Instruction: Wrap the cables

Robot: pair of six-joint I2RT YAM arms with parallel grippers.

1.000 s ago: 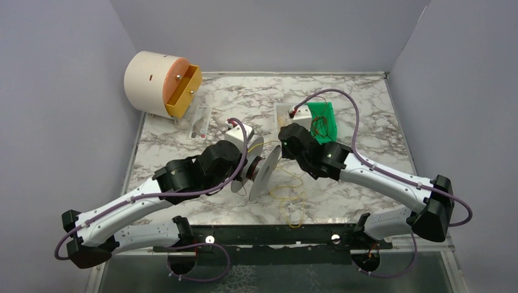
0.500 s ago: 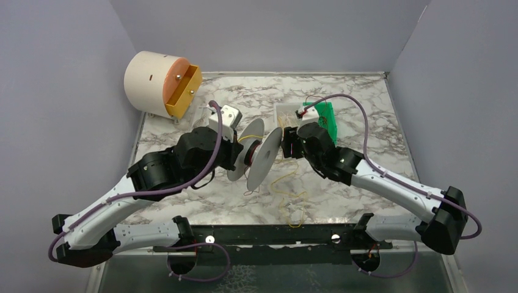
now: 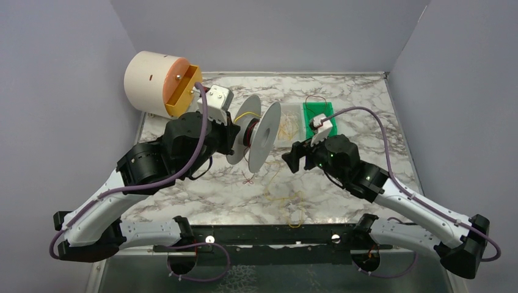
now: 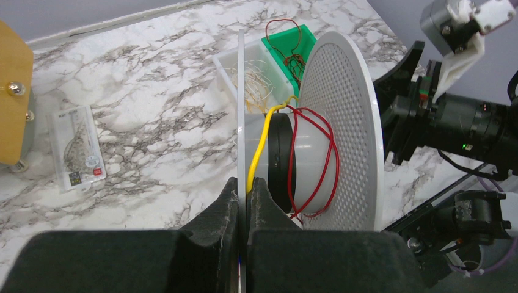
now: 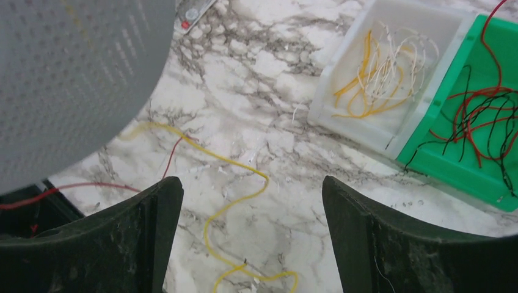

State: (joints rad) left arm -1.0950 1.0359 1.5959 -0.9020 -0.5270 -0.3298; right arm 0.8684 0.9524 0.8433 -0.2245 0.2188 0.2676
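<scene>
My left gripper (image 3: 236,131) (image 4: 245,186) is shut on the thin edge of one flange of a grey spool (image 3: 264,131) (image 4: 342,122) and holds it above the table. A red wire (image 4: 327,152) loops round the hub. A yellow wire (image 4: 262,140) runs along the hub into the jaws. More yellow wire (image 3: 287,198) (image 5: 235,204) lies in loose curves on the marble below the spool, with a red strand (image 5: 61,189) beside it. My right gripper (image 3: 291,160) (image 5: 250,201) is open and empty, just right of the spool, above the yellow wire.
A white bin (image 5: 391,143) of pale and yellow wires and a green bin (image 3: 321,113) (image 5: 482,165) of red and dark wires stand at the back right. A cream cylinder with a yellow drawer (image 3: 156,82) stands at the back left. A small card (image 4: 76,149) lies near it.
My left arm has carried the spool up and toward the back. My right gripper has stayed in nearly the same place.
</scene>
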